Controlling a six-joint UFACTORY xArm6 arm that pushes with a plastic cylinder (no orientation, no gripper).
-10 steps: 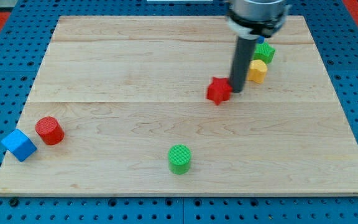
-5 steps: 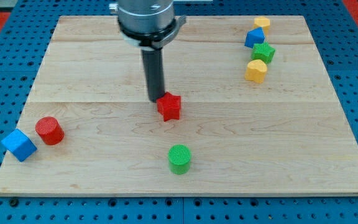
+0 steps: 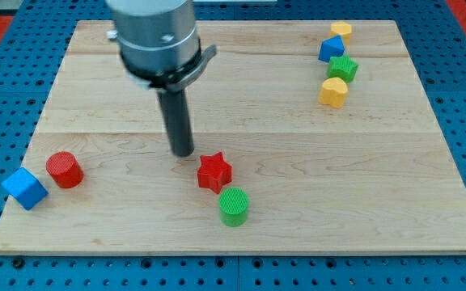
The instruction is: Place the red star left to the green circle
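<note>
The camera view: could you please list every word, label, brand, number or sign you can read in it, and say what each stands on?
None: no readable text shows anywhere.
The wooden board is bare wood.
The red star, green circle and the other blocks carry no marks.
The arm above my tip shows no label or brand.

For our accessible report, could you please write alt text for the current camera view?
A red star lies on a wooden board, just above and slightly left of a green circle, with my tip a little to the star's upper left, apart from it. A red cylinder and blue cube sit at lower left; four small blocks cluster at upper right.
</note>
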